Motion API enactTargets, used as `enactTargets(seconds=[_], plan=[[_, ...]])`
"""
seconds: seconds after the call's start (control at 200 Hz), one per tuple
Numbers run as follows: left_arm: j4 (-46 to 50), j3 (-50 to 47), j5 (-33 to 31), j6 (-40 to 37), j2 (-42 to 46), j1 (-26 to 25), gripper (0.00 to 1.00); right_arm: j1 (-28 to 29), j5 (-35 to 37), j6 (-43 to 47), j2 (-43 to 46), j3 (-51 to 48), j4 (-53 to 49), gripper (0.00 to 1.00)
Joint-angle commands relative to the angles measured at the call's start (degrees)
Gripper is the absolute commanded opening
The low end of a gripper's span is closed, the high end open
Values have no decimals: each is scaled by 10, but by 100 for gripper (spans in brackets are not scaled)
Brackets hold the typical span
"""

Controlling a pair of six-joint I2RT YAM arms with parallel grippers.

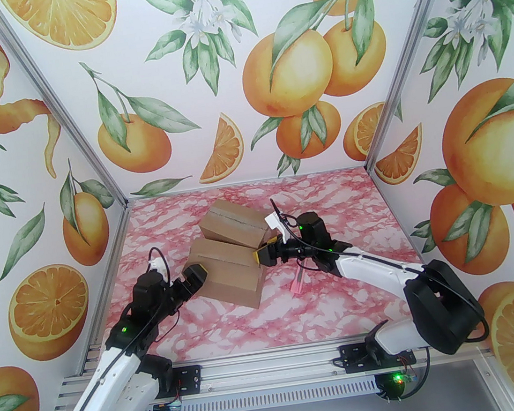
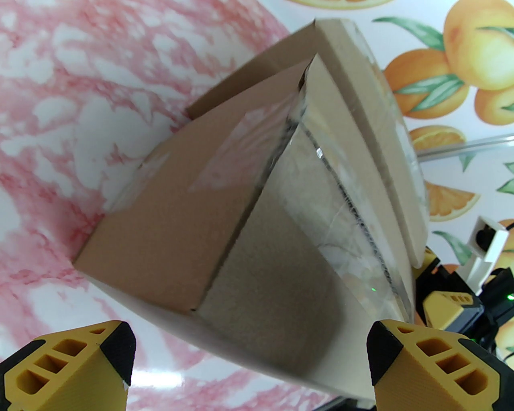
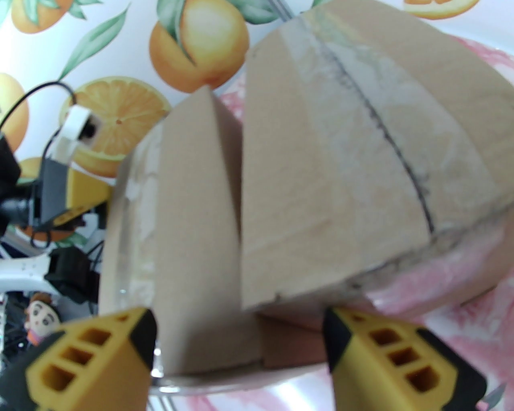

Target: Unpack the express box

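The express box (image 1: pixel 226 275) sits near the middle of the surface (image 1: pixel 237 335). A second box (image 1: pixel 233 224) rests against its far side at about 1 o'clock.

It is plain corrugated cardboard and looks light. It is probably stiff at the corners and end walls, and likely to give in the middle of a panel. Clear tape (image 2: pixel 313 200) runs along the top seam. It is glossy, so probably slick and a poor place to pinch. The bare end walls and corners look like the best places to hold, leaving the seam free.

The left fingers (image 2: pixel 68 365) are spread wide at the box's 9 o'clock end. The end wall lies just ahead of them, within their span and apparently untouched.

The right fingers (image 3: pixel 385 357) stand apart at the 3 o'clock end, straddling that end of the box. Whether they touch the cardboard cannot be told.
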State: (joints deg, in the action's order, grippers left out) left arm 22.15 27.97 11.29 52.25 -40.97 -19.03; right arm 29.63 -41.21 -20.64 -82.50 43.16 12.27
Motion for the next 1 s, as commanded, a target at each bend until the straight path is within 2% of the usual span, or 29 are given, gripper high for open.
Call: enactTargets(seconds=[0.0,0.265,0.445,0.675,0.806,0.991], plan=[[-59,39,19,-43,-45,-2,100,15,7,-16,-3,-17,24,75],[-126,136,85,-161,-242,-2,100,44,115,-26,39,-66,59,78],[-121,217,133,-255,-348,-3,100,51,164,-27,87,-98,66,79],[-92,322,169,-331,-473,-2,100,63,197,-39,102,-126,89,83],[-80,359,163,-349,-505,-2,100,64,255,-53,123,-123,67,88],[-55,357,137,-375,-488,9,100,63,356,-81,188,-94,-25,91]])
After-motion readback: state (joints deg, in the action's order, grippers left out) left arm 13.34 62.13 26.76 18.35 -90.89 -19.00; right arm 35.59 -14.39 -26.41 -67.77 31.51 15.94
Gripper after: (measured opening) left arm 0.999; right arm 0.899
